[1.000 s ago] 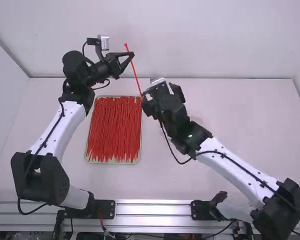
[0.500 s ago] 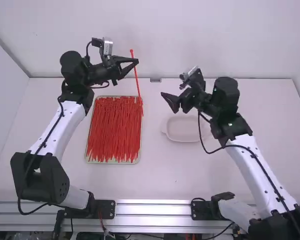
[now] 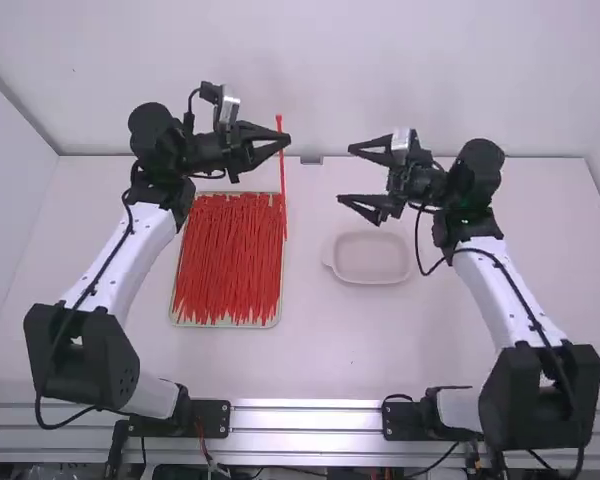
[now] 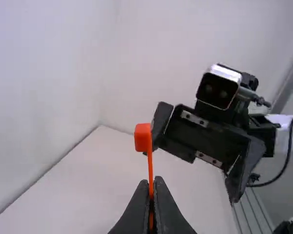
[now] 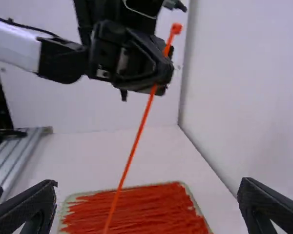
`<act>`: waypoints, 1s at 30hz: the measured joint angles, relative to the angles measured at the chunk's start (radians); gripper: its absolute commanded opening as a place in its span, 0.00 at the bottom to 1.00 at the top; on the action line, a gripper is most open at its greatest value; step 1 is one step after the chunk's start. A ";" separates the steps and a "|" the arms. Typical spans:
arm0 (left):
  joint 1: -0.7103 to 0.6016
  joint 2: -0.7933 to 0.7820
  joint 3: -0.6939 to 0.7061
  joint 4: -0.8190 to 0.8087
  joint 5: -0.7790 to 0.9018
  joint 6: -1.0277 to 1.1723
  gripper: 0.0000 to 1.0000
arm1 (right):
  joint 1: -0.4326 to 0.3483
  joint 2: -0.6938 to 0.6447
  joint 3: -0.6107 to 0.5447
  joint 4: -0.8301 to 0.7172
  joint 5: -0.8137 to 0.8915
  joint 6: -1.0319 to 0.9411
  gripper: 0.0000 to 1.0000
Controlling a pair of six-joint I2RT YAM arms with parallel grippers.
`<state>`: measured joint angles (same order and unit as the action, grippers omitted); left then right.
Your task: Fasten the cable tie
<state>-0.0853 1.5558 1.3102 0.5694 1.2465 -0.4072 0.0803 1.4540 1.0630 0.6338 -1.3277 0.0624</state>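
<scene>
Above the tray [image 3: 225, 324], our left pincer [image 3: 280, 143] clamps 1 cable tie [image 3: 281, 178]; our wide-open right pincer [image 3: 346, 175] should grasp its tail.

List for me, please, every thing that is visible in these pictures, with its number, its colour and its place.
held cable tie: one, red, hanging upright over the tray's far right corner, gripped just below its head.
loose cable ties: a pile, too many to count, red, lying in the tray.
tray: one, pale beige rim, on the table's left half.
dish: one, white, on the table to the right of the tray.
table: one, white, under everything.
left pincer: one, black, shut on the held cable tie, raised above the tray's far end.
right pincer: one, black, open, raised above the dish, facing the left pincer.
</scene>
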 measured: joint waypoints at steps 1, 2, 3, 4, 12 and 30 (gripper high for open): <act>0.000 0.000 0.000 0.000 0.000 0.002 0.02 | 0.001 0.005 0.000 0.019 -0.006 0.012 0.99; 0.000 0.000 0.000 0.002 0.000 0.005 0.02 | 0.006 0.012 0.000 0.050 -0.017 0.036 0.99; 0.000 0.000 0.000 0.005 0.000 0.008 0.02 | 0.013 0.019 0.000 0.072 -0.024 0.052 0.99; 0.000 0.000 0.000 0.006 0.000 0.009 0.02 | 0.015 0.021 0.000 0.076 -0.026 0.056 0.99; 0.000 0.000 0.000 0.024 0.003 0.012 0.02 | 0.058 0.041 0.000 0.088 -0.003 0.111 0.99; -0.013 0.000 0.000 0.499 0.008 -0.339 0.02 | 0.192 0.041 0.000 0.051 0.109 0.115 0.98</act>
<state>-0.0978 1.5558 1.3102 1.0679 1.2541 -0.7460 0.2726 1.4952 1.0630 0.6853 -1.2190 0.1776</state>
